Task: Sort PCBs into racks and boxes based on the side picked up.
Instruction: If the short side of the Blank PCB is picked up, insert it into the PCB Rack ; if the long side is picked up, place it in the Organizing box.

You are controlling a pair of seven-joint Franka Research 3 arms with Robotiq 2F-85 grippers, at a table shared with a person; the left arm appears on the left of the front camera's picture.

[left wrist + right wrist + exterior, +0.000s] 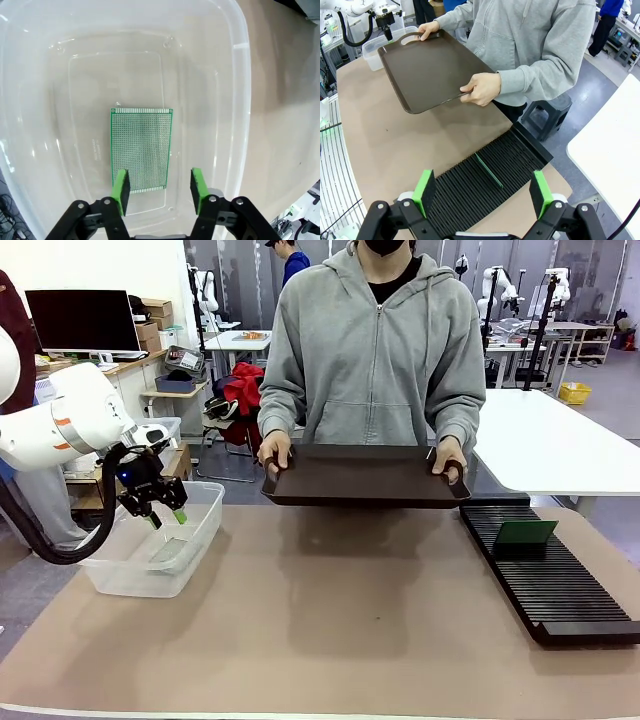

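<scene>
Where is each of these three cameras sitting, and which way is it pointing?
Front view: between the arms, looking across the table at the person holding the tray; left arm shows.
Left wrist view: above the clear tub, looking down at a PCB; left gripper open.
Right wrist view: over the rack; right gripper open.
Front and right wrist views share tray, rack.
</scene>
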